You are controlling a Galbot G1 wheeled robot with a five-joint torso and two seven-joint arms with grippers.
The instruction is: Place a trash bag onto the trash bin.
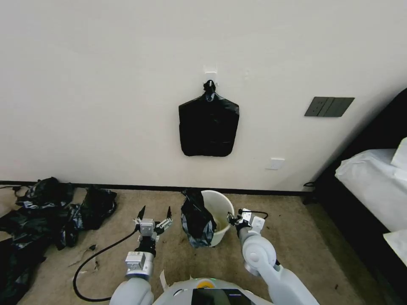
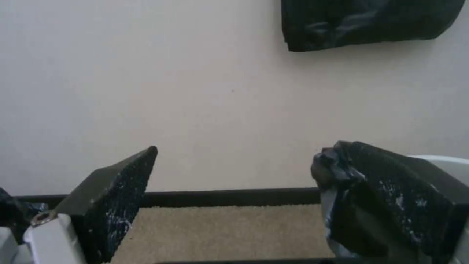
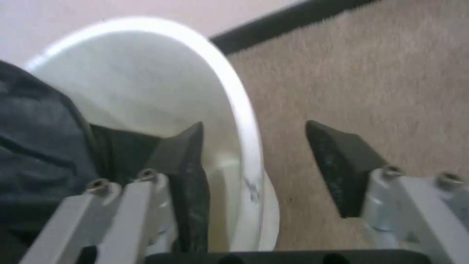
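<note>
Head view, trash bag (image 1: 197,222) draping trash bin (image 1: 220,212) rim

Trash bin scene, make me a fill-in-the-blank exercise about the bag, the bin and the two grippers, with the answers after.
1. The trash bag hangs over the ____ side of the trash bin, as the robot sees it.
2. The right gripper straddles the bin's ____, one finger inside and one outside.
3. The left gripper has its fingers ____, nothing between them.
4. A flat black bundle hangs on the ____ above the bin.

Missing words: left; rim; open; wall
</note>
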